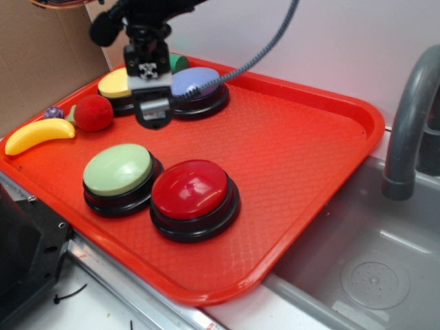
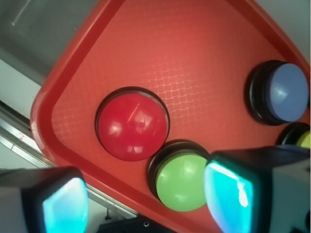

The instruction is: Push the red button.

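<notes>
The red button [image 1: 191, 191] sat near the front edge of the orange-red tray [image 1: 309, 158], just beside the pale green button [image 1: 118, 172] on its left, their black bases touching or very nearly so. The gripper [image 1: 152, 113] hung over the tray's back-left part, in front of the yellow button [image 1: 115, 82] and the blue button [image 1: 196, 81], well apart from the red one and not in contact with it. In the wrist view its two pads [image 2: 63, 204] stood wide apart with the red dome [image 2: 132, 127] showing in the gap between them, so the fingers were spread and held nothing.

The button looked like hard, glossy plastic: a stiff, smooth dome on a wider black base, probably light and likely to slide on the textured tray if shoved sideways. It called for no grasp at all; the sensible contact would be a straight downward press at the crown of the dome, where the curve is flattest. An off-centre touch could skid down the slick slope or nudge the green neighbour. How much travel the dome had before it clicked could not be judged from these views, though it was probably short.

Along the tray's left edge lay a small fuzzy red ball [image 1: 93, 112] and a toy banana [image 1: 38, 135], clear of the likely path
</notes>
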### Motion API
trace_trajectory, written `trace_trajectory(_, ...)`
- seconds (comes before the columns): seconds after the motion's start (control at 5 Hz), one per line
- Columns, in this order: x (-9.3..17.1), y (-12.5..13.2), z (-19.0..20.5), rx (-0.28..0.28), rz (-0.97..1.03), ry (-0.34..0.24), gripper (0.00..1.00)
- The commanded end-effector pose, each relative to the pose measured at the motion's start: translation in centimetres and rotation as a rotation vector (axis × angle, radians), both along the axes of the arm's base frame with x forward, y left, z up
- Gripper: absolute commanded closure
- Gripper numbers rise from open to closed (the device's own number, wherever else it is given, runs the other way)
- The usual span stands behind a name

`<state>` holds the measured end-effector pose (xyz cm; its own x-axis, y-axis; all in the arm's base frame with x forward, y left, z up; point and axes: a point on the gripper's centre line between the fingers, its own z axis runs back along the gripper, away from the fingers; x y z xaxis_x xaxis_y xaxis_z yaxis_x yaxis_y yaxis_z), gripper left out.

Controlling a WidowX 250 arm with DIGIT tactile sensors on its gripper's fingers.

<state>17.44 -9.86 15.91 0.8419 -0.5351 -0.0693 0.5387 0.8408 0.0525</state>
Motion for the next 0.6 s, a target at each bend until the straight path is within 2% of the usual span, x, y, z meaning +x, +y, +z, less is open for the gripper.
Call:
trace_trajectory(0.0,-1.4,-0.5,3.3,-0.057,0.066,-0.083,0.0)
trace_trajectory(0.4,-2.5,0.3,4.5,-0.065,0.124,-0.139,0.0)
